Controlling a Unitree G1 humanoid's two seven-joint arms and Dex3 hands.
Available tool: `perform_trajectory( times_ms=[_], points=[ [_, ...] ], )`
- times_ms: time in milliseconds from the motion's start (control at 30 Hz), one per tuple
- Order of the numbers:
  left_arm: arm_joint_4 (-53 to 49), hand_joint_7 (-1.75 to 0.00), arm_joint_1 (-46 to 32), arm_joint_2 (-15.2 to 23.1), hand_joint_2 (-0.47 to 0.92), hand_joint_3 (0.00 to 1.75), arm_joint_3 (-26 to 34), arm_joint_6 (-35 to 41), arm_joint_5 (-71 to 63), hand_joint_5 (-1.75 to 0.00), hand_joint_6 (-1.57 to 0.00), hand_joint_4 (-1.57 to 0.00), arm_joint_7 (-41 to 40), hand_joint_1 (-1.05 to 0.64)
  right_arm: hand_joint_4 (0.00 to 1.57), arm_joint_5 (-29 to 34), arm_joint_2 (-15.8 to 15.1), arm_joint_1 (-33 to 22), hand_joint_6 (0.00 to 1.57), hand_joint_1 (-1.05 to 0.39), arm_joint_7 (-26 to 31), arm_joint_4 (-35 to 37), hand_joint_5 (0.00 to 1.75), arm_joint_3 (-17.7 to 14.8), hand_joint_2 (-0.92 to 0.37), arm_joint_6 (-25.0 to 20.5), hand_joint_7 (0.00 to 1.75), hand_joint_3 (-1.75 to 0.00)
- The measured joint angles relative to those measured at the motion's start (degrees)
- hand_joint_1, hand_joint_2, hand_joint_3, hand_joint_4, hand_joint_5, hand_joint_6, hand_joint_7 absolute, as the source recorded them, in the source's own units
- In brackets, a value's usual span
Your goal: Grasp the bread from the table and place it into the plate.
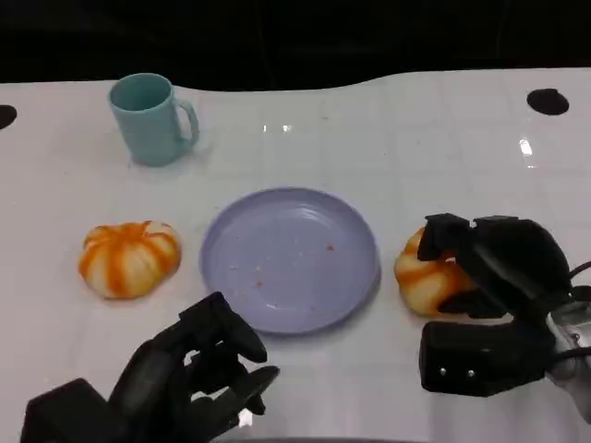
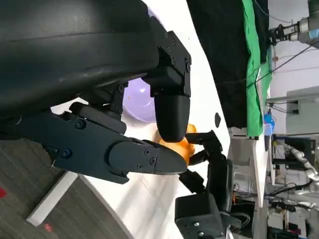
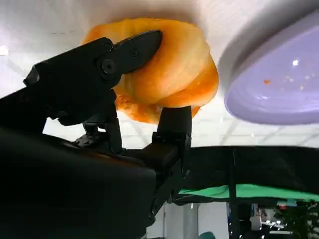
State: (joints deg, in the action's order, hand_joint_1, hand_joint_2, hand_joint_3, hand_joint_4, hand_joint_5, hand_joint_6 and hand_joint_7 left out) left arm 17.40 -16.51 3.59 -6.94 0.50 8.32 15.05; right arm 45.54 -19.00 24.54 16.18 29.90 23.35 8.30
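Grasp step in hand: right hand (image 1: 494,277) wraps its fingers (image 3: 130,49) over and under the bread (image 1: 427,275), which sits on the table (image 1: 416,129) just right of the plate (image 1: 290,259), apparently not lifted yet. Next move, I judge: firm the hold, lift, carry left over the plate, let go. Left hand (image 1: 189,374) hovers near the plate's front edge, fingers almost closed, holding nothing. Count: two breads, the second one (image 1: 129,258) left of the plate; one plate; one cup (image 1: 150,118).

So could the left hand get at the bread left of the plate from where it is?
Probably yes: the left hand hovers almost closed just in front of that bread, with only bare table between them.
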Motion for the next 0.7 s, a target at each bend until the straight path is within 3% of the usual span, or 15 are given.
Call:
perform_trajectory(
  times_ms=[133, 233, 433, 700],
  points=[
    [-0.2, -1.68, 0.3, 0.1, 0.92, 0.26, 0.1, 0.0, 0.0, -1.75, -0.41, -0.59, 0.0, -0.48, 0.94, -1.1, 0.1, 0.2, 0.69, -0.13, 1.5, -2.2, 1.75, -2.4, -0.43, -0.2, 1.75, -1.08],
    [-0.2, -1.68, 0.6, 0.1, 0.92, 0.27, 0.0, 0.1, -0.2, -1.75, -0.4, -0.59, -0.1, -0.48, 0.96, -2.7, 0.0, 0.3, 0.71, -0.15, 1.7, -5.5, 1.75, -4.2, -0.36, 0.4, 1.75, -1.25],
    [-0.2, -1.68, 0.8, 0.0, 0.92, 0.27, -0.3, 0.2, -1.2, -1.75, -0.4, -0.59, -0.6, -0.5, 0.97, -5.4, 0.1, 1.2, 0.74, -0.13, -0.6, -11.9, 1.75, -5.8, -0.28, 2.1, 1.75, -1.32],
    [-0.2, -1.67, 0.5, -0.1, 0.92, 0.24, -0.6, 0.0, -1.1, -1.75, -0.42, -0.61, -0.6, -0.5, 0.96, -7.3, 3.4, 4.1, 0.73, -0.14, -3.1, -11.2, 1.75, -4.6, -0.3, 4.6, 1.75, -1.36]
  ],
)
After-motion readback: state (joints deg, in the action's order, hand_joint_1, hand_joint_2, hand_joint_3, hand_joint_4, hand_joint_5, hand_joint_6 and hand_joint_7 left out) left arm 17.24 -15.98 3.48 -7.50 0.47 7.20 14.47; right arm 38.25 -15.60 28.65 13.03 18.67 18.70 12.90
